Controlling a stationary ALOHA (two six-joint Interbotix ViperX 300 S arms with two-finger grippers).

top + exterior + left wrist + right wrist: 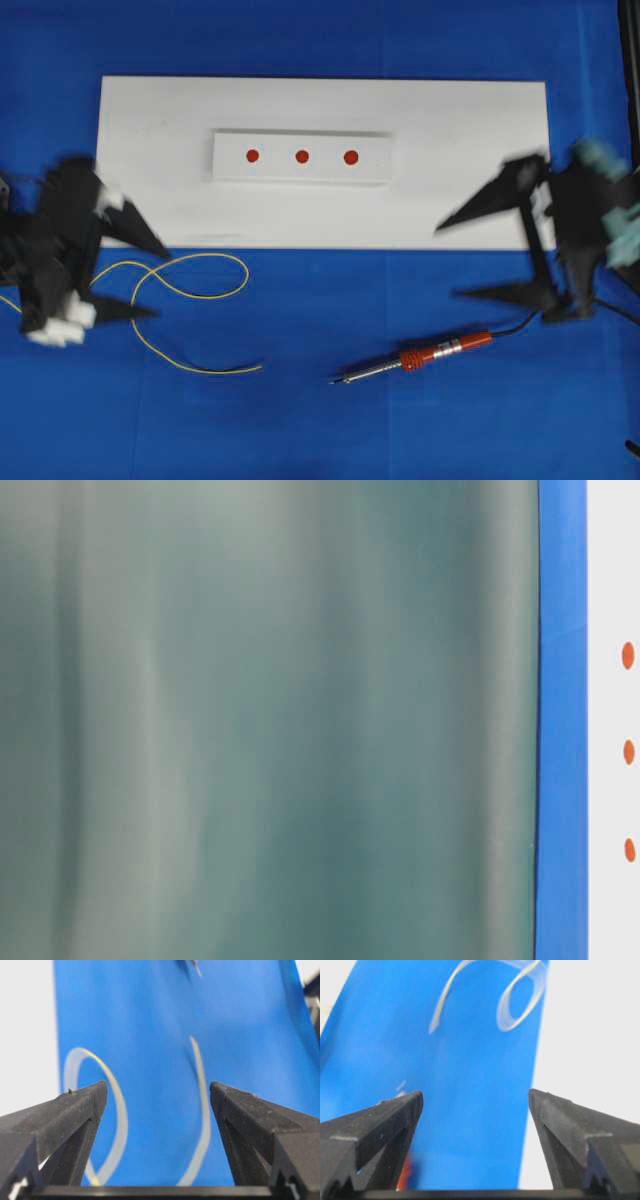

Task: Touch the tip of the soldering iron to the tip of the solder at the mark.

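Two black end effectors, left (pixel 148 280) and right (pixel 450 258), gape empty over one blue desk (pixel 320 420). One white rectangular board (pixel 470 190) carries one small white strip (pixel 230 168) with three red dots (pixel 301 156); table-level shows mostly blur. One looped thin yellow solder wire (pixel 190 290) lies bottom-left; one red-orange-handled, silver-tipped soldering iron (pixel 420 358) lies bottom-right.

On my overhead view both arms are matte black. The black, white-blocked left gripper (pixel 150 280) has tapering pointed fingers (pixel 65 1120); the black right gripper (pixel 460 258) carries pale teal parts behind its wedge-shaped, grainy plastic fingers (pixel 380 1125).
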